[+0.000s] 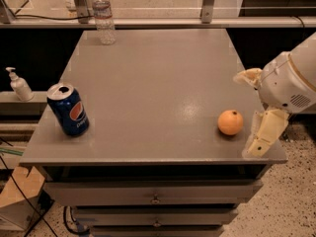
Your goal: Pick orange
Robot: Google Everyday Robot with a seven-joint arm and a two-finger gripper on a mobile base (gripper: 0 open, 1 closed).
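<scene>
So the orange point(230, 122) sits on the grey table point(158, 78) at roughly 4 o'clock from the middle of the top, close to the front right corner. It's basically round, so there's no real long axis to speak of. The dark stem dimple faces up and a bit toward 1 o'clock.

The gripper point(245, 115) hangs just off the orange's 3 o'clock side, over the table's right edge. Its two cream fingers are spread wide, one up top and one lower down by the corner, with nothing between them. It's near the fruit but not touching it.

Other stuff: a blue soda can point(68, 109) stands upright around 8 o'clock near the left edge, well apart from the orange. A clear water bottle point(103, 15) is at the far edge around 11 o'clock, and a pump dispenser point(19, 84) sits on a ledge off to 9 o'clock, not on the table.
</scene>
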